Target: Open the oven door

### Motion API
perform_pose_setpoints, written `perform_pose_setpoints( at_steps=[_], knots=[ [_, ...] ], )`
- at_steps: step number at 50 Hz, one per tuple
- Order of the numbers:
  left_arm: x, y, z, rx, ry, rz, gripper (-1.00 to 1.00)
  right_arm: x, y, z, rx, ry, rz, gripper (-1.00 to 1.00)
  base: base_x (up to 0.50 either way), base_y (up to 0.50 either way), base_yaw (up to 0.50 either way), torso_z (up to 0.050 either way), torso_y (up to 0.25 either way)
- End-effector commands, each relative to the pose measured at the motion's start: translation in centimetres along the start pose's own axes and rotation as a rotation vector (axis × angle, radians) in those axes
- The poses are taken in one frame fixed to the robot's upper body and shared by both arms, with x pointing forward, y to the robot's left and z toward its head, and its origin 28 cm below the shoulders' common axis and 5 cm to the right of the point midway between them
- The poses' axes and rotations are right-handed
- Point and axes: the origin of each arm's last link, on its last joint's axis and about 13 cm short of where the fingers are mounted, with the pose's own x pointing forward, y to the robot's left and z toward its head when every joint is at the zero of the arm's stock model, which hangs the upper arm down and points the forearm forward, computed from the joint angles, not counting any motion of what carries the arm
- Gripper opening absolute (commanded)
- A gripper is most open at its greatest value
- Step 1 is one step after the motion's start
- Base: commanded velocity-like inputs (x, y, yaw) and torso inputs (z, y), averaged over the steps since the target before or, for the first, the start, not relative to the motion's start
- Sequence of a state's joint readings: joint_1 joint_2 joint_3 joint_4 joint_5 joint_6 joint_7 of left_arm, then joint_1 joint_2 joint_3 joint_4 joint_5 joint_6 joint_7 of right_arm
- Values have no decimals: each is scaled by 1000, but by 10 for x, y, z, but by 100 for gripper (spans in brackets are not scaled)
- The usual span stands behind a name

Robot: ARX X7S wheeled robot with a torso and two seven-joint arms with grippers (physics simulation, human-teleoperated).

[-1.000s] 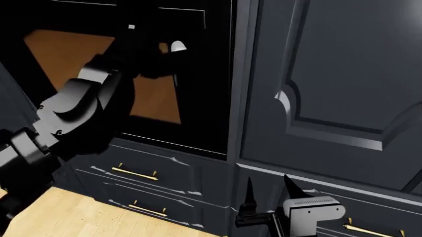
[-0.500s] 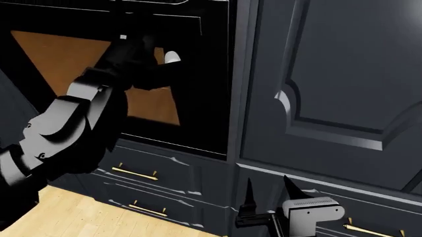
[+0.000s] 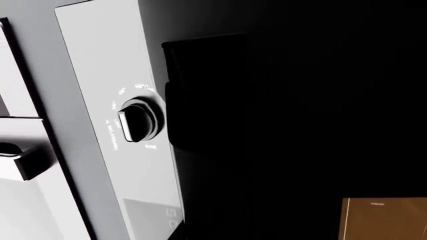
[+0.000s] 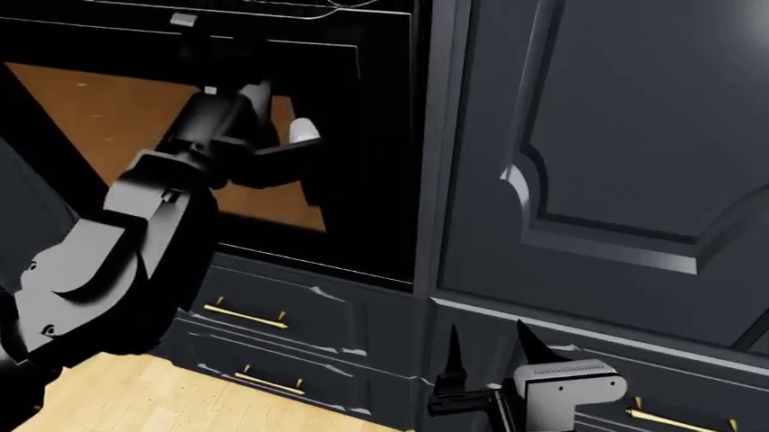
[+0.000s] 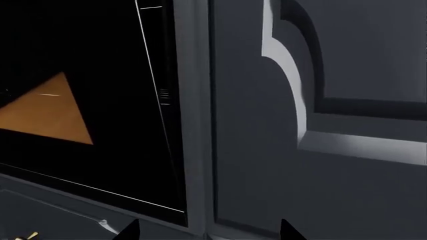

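the large glossy black oven door with its dark reflective glass window (image 4: 360, 135) fills the upper left of the head view, set in matte navy cabinetry and already partly open, with an orange-brown reflection in the glass. the black left gripper (image 4: 283, 148) is raised in front of that glass, at the door's top edge; judging from the task, it is drawing the door down open. whether its fingers are apart or together cannot be told, since they merge with the dark panel. the right gripper (image 4: 487, 355) hangs low near the navy drawers with brass handles (image 4: 247, 315), its 2 black fingers spread and holding nothing, probably parked out of the way.

the left wrist view shows what the head view lacks: a pale grey control panel (image 3: 113, 125) with a round knob (image 3: 137, 121) ringed by tiny markings, beside black glass. the right wrist view shows the door's thin pale border line (image 5: 157, 100) against the navy raised-panel cabinet door (image 5: 320, 125).
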State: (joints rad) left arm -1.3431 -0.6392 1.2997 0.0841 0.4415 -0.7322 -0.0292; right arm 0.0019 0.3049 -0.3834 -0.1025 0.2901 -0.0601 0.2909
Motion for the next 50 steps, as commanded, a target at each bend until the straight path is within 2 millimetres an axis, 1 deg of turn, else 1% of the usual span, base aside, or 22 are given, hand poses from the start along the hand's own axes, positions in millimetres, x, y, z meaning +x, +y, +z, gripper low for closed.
perform_pose_setpoints(
  at_steps=[1, 12, 20, 33, 50],
  knots=[
    [-12, 6, -8, 23, 33, 53, -100, 0, 0, 0, 0, -2, -1, 100, -1, 3, 0, 0, 0],
    [-23, 2, -8, 5, 46, 66, -100, -1, 0, 0, -2, 0, 1, 100, 0, 0, 2, 0, 0],
    [-31, 3, -5, 4, 37, 81, -100, -1, 1, 0, -3, 0, 2, 100, 0, 0, 1, 0, 0],
    [-46, 2, -6, -12, 51, 98, -100, -2, 1, -1, -3, 2, 3, 100, 0, 0, 1, 0, 1],
    [-60, 0, -6, -32, 64, 132, -100, -2, 1, -2, -3, -1, 0, 100, 0, 1, 2, 0, 0]
  ],
)
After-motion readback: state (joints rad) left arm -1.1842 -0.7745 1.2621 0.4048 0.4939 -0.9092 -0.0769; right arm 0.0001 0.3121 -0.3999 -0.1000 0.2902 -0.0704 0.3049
